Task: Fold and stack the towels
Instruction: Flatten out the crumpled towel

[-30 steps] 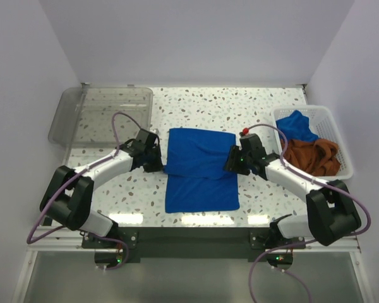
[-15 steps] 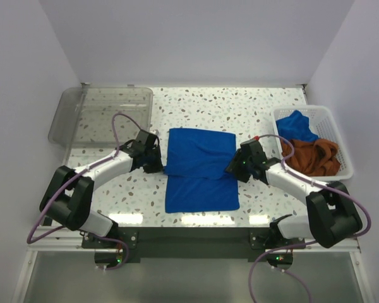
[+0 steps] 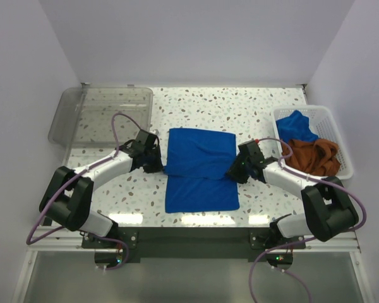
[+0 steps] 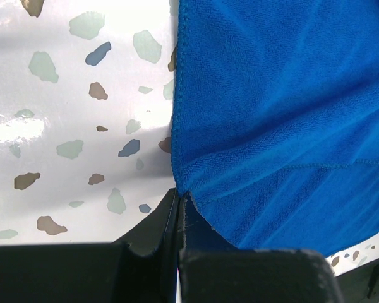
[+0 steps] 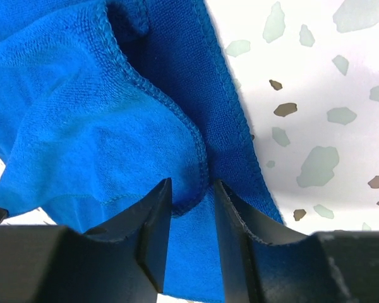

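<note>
A blue towel (image 3: 199, 167) lies on the table's middle, its far half folded over the near half. My left gripper (image 3: 159, 165) is at the towel's left edge and is shut on the fold corner; in the left wrist view the jaws (image 4: 179, 196) pinch the towel (image 4: 284, 113) at their tips. My right gripper (image 3: 232, 173) is at the towel's right edge. In the right wrist view its jaws (image 5: 192, 189) stand apart, with the hemmed fold of the towel (image 5: 82, 139) just between them, not pinched.
A white basket (image 3: 341, 136) at the right holds an orange towel (image 3: 312, 154) and another blue towel (image 3: 295, 125). A clear plastic bin (image 3: 101, 113) stands at the back left. The table is speckled white.
My right gripper has moved a little nearer and lower along the towel's right edge. The left gripper and the towel have stayed put.
</note>
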`<action>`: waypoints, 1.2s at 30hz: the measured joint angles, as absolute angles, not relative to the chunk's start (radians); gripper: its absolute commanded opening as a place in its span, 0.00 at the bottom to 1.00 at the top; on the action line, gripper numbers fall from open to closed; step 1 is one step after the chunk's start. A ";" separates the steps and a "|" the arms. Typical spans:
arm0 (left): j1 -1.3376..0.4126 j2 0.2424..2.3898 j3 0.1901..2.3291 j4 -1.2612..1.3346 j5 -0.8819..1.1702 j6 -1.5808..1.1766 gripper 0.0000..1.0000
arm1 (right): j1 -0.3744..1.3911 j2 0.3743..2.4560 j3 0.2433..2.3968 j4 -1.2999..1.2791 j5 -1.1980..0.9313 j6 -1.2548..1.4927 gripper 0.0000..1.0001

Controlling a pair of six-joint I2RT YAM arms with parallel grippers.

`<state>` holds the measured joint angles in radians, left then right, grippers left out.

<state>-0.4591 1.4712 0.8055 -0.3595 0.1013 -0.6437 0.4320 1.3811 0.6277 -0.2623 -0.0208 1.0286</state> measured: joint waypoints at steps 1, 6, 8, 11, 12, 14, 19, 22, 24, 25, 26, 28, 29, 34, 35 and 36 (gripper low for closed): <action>-0.459 1.471 0.805 -0.360 0.101 -0.644 0.00 | 0.432 1.381 0.628 -0.263 -0.021 1.029 0.33; -0.459 1.471 0.805 -0.360 0.101 -0.644 0.00 | 0.432 1.381 0.628 -0.270 -0.027 1.032 0.32; -0.459 1.471 0.805 -0.360 0.101 -0.644 0.00 | 0.432 1.381 0.630 -0.273 -0.034 1.032 0.37; -0.459 1.471 0.805 -0.360 0.101 -0.644 0.00 | 0.432 1.381 0.641 -0.289 -0.045 1.032 0.44; -0.459 1.471 0.805 -0.360 0.101 -0.644 0.00 | 0.432 1.381 0.647 -0.295 -0.046 1.031 0.44; -0.459 1.471 0.805 -0.360 0.101 -0.644 0.00 | 0.434 1.381 0.661 -0.307 -0.047 1.031 0.44; -0.459 1.471 0.805 -0.360 0.101 -0.644 0.00 | 0.439 1.381 0.675 -0.318 -0.049 1.033 0.42; -0.459 1.471 0.804 -0.360 0.101 -0.644 0.00 | 0.443 1.386 0.675 -0.322 -0.055 1.040 0.42; -0.459 1.471 0.804 -0.360 0.101 -0.644 0.00 | 0.445 1.394 0.675 -0.322 -0.062 1.048 0.42; -0.459 1.471 0.804 -0.360 0.101 -0.644 0.00 | 0.447 1.398 0.675 -0.321 -0.065 1.053 0.42; -0.459 1.471 0.804 -0.360 0.101 -0.644 0.00 | 0.447 1.403 0.675 -0.320 -0.070 1.058 0.41; -0.459 1.471 0.804 -0.360 0.101 -0.644 0.00 | 0.449 1.412 0.675 -0.319 -0.072 1.067 0.38; -0.459 1.471 0.804 -0.360 0.101 -0.644 0.00 | 0.450 1.415 0.674 -0.318 -0.072 1.071 0.36; -0.459 1.471 0.804 -0.360 0.101 -0.644 0.00 | 0.451 1.419 0.671 -0.317 -0.070 1.083 0.15; -0.459 1.471 0.804 -0.360 0.101 -0.644 0.00 | 0.451 1.419 0.671 -0.318 -0.070 1.084 0.12; -0.459 1.471 0.803 -0.360 0.101 -0.644 0.00 | 0.451 1.418 0.671 -0.318 -0.069 1.084 0.04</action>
<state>-0.4591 1.4708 0.8032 -0.3595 0.1009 -0.6437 0.4511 1.4181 0.6708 -0.3183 -0.0692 1.0840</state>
